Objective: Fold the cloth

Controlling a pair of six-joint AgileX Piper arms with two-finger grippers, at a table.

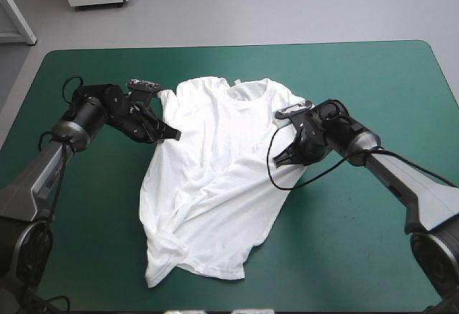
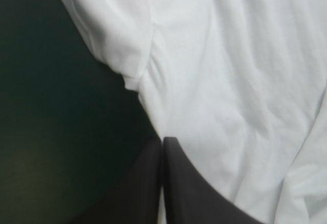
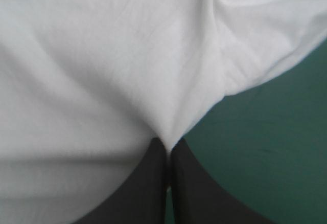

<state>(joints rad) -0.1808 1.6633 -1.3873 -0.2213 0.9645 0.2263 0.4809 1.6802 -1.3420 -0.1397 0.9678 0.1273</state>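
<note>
While it lies spread on the teal-green table [image 1: 358,77], white T-shirt [image 1: 215,185] sits between both tools: left tool [image 1: 172,135] clenched on one side edge, right tool [image 1: 281,161] clenched on the other.

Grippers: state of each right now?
Left gripper: shut on the T-shirt, at its side edge by the sleeve.
Right gripper: shut on the T-shirt, with the cloth drawn into a pinch at its tips.

The teal-green cover [image 1: 358,77] lies smooth, its far corners rounded.
</note>
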